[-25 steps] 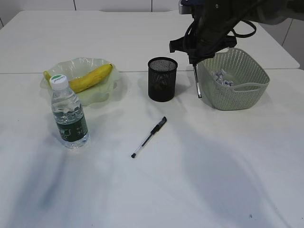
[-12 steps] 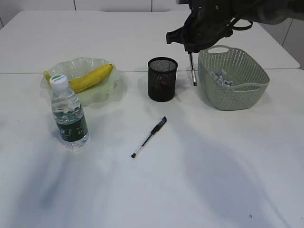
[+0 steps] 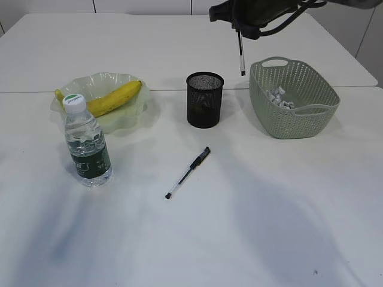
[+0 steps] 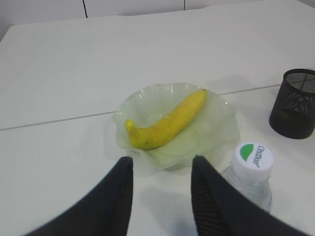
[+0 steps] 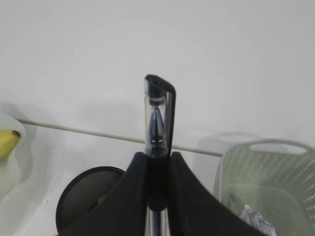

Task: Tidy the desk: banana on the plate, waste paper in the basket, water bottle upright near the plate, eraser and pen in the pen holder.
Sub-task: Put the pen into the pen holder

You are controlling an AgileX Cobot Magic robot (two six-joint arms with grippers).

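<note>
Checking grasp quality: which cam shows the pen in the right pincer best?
Right wrist view: the held pen fills the centre, clamped between the right pincer's fingers, capped end out. Exterior view shows it small, hanging vertically beside the basket. Left wrist view doesn't show it.

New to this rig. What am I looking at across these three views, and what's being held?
It is a two-armed robot tidying a white table. One camera looks down at a slant from the front; the other two sit on the wrists. The right gripper is shut on a clear pen with a black cap, hanging above the black wire-mesh cup and sage-green perforated tub. The left gripper is open and empty near the yellow banana in a pale green ruffled dish. An upright clear water bottle and a second black pen stand and lie on the table.
</note>
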